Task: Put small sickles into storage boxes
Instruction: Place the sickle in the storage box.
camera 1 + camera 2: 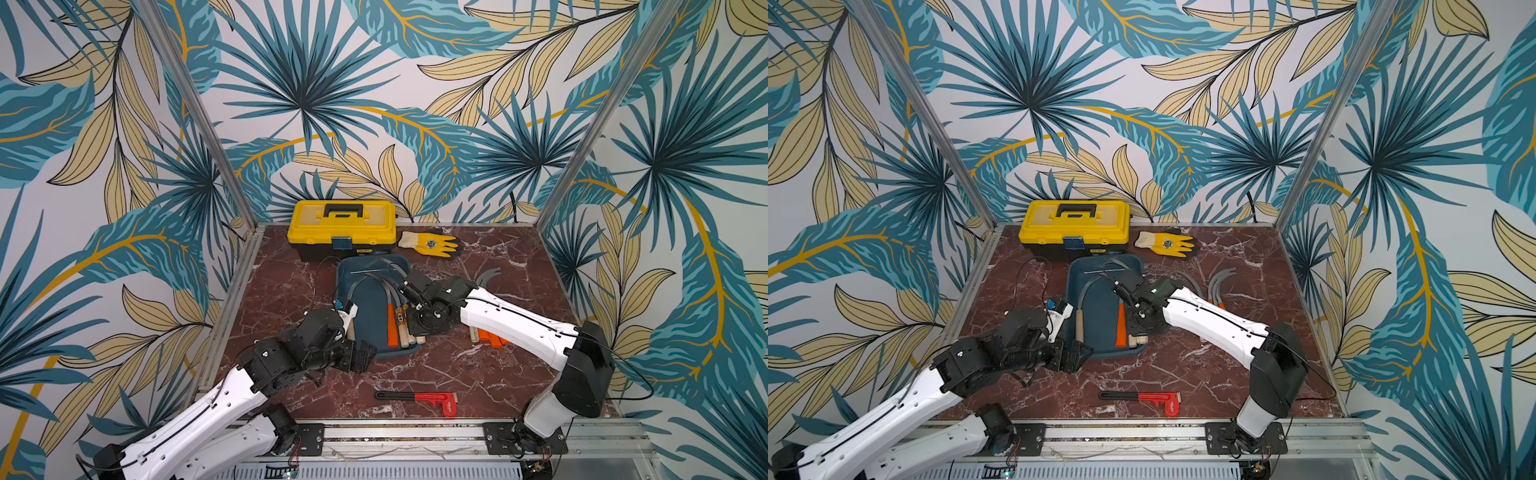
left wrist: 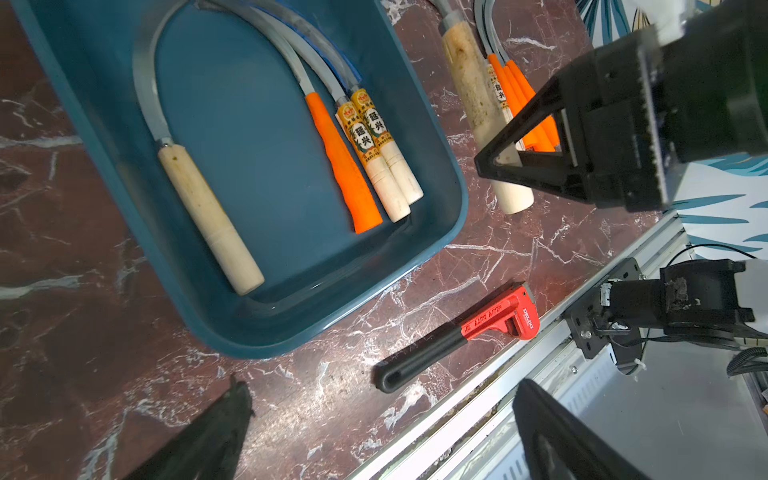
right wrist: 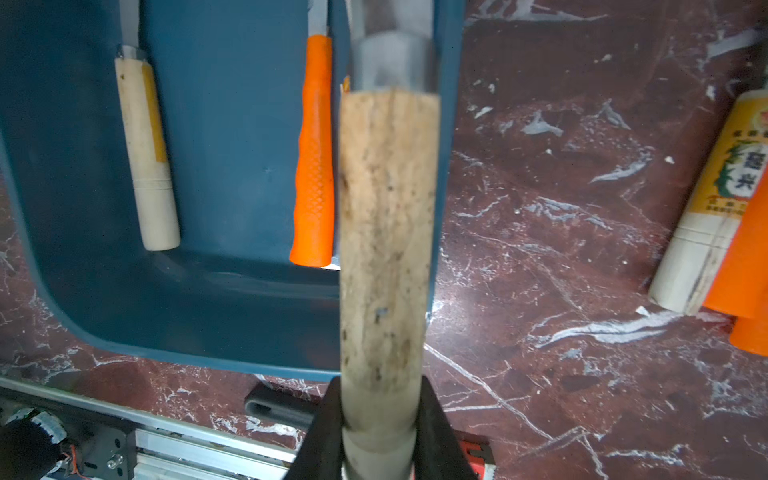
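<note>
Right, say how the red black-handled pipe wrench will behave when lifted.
The red black-handled pipe wrench looks rigid, so it should not flex. The chunky red head probably tips it down if gripped by the handle. Lying flat, it seems unlikely to roll.

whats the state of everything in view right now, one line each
toolbox, lid shut
tray, holds four sickles lying flat
held sickle, clamped by its wooden handle at the tray's edge
loose sickles, piled on the table outside tray
wrench, lying untouched on table
glove, lying flat
left tool, open, empty
right tool, shut on held sickle
</note>
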Controlling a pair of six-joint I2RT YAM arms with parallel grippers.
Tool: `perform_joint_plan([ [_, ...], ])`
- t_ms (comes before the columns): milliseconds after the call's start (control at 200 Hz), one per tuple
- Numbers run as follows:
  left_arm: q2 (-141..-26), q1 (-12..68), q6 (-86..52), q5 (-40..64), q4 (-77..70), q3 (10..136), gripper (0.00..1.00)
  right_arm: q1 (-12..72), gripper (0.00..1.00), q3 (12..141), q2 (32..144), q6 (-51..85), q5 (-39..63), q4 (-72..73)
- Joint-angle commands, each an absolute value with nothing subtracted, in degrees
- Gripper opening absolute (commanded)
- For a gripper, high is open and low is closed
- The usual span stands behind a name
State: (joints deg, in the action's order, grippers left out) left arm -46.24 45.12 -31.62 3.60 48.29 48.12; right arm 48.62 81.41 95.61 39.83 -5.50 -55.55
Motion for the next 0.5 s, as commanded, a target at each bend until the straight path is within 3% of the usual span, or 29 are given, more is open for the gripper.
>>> perform_joint_plan([
  [0, -44.6, 44.6, -32.2, 1.3, 51.3, 50.6, 1.00, 49.3, 0.00, 83.5, 97.8, 38.8, -4.9, -55.9],
  [496, -42.0, 41.0, -32.4, 0.4, 56.8, 53.7, 0.99, 49.7, 0.00, 94.6, 110.9, 35.6, -0.5, -55.4],
])
